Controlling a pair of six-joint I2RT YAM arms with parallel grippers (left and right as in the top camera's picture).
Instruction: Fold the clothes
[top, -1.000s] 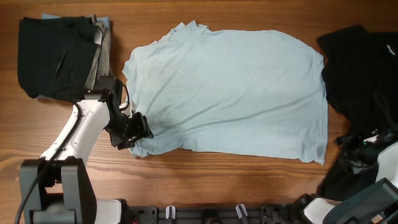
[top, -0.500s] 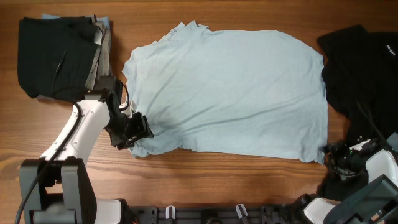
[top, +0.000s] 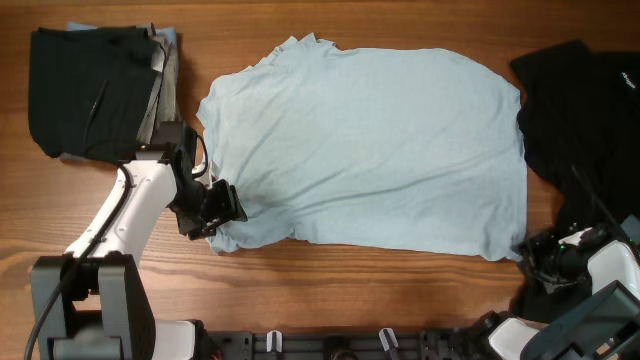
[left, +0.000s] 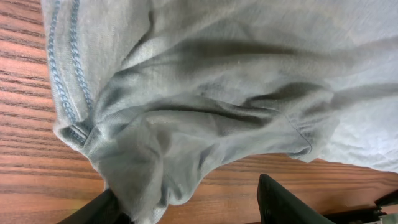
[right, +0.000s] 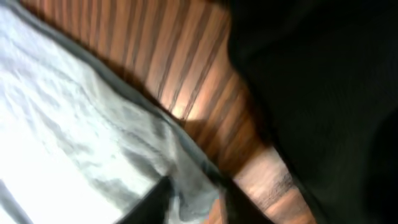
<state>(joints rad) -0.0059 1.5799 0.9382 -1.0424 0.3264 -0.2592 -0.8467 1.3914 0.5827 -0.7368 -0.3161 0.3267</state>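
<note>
The light-blue T-shirt (top: 370, 150) lay spread flat on the table (top: 330, 290), rumpled at its lower-left sleeve. Over that sleeve the left gripper (top: 212, 208) stood released, jaws apart around a bunch of cloth. At the shirt's lower-right hem corner the right gripper (top: 540, 258) straddled the hem; whether it had clenched could not be told. Both corners likely needed firm pinches before lifting together. Just right of the shirt, a loose black T-shirt (top: 575, 110) crowded that corner and might snag. Left of the shirt sat a folded stack (top: 90, 90).
</note>
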